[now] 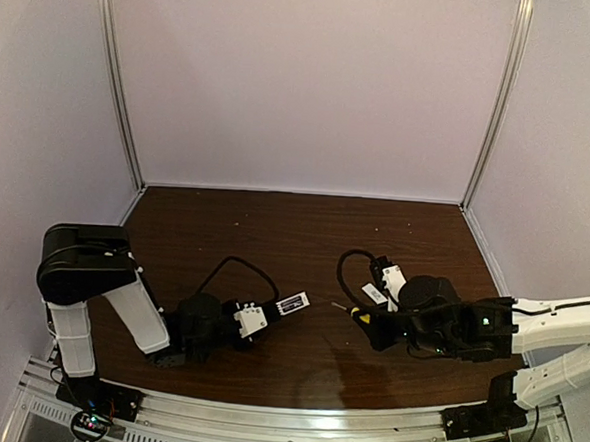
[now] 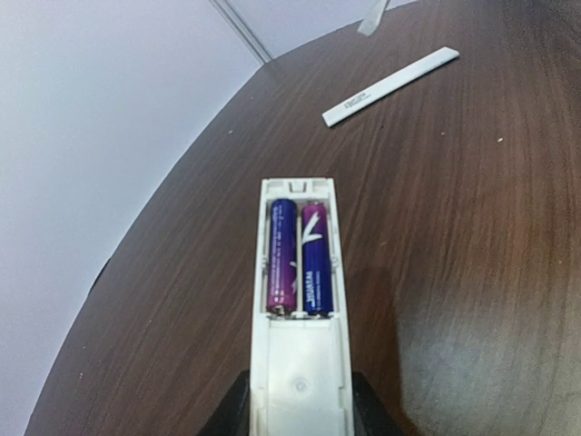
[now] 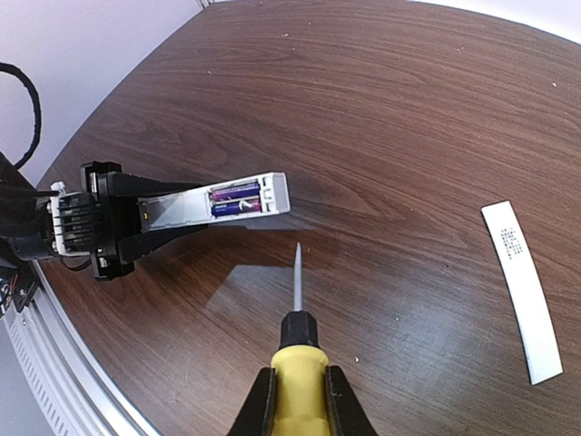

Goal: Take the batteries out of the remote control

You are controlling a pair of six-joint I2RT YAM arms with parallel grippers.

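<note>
The left gripper (image 2: 300,416) is clamped on the closed end of the white remote (image 2: 300,368), which juts out over the dark wood table (image 2: 472,272) with its compartment uncovered and facing up. The two purple-blue batteries (image 2: 310,263) lie side by side in that recess, at the remote's far end. Opposite, the right gripper (image 3: 300,404) is clenched around the yellow handle of a screwdriver (image 3: 297,329), whose thin shaft points toward the open end of the remote; the tip stops just short of it, not touching. A shadow lies on the wood beneath the remote. The flat white cover strip (image 3: 523,292) lies on the table well to the right of the screwdriver in the right wrist view, and beyond the remote's open end in the left wrist view, apart from both tools. A black cable (image 3: 27,100) loops behind the left gripper, near the table's edge. The ground between the two grippers is bare wood. Pale walls (image 1: 313,82) close the table on three sides, with metal uprights at the back corners, and a metal rail (image 1: 293,421) carrying the arm bases runs along the near edge.
</note>
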